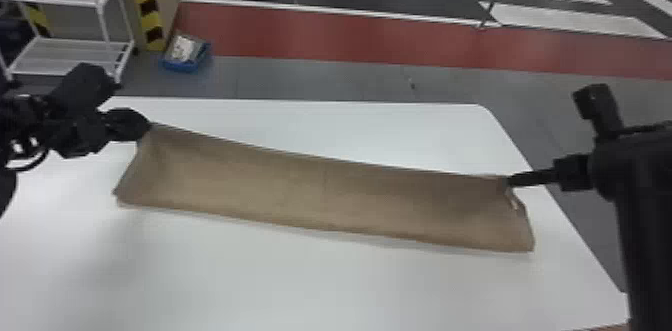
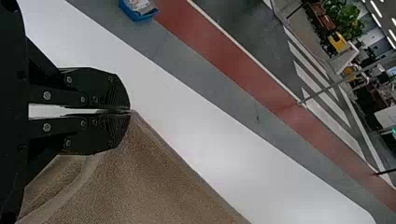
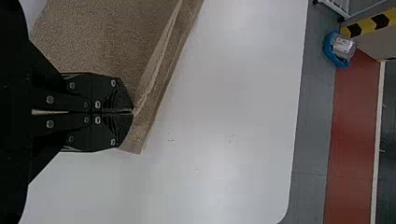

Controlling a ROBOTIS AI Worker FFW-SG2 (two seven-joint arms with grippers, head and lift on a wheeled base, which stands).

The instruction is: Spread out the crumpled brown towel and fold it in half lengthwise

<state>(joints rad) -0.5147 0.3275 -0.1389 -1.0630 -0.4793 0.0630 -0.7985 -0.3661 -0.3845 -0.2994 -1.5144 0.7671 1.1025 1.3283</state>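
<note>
The left arm enters the head view from the left side, its gripper [image 1: 149, 126] pointing inward at the far left corner of the brown towel [image 1: 320, 195], with that corner pinched between its closed fingers. The right arm comes in from the right side, its slim gripper [image 1: 510, 181] aimed inward across the table; its fingers are closed on the towel's far right corner. The towel stretches between both grippers as a long strip over the white table [image 1: 310, 285].
</note>
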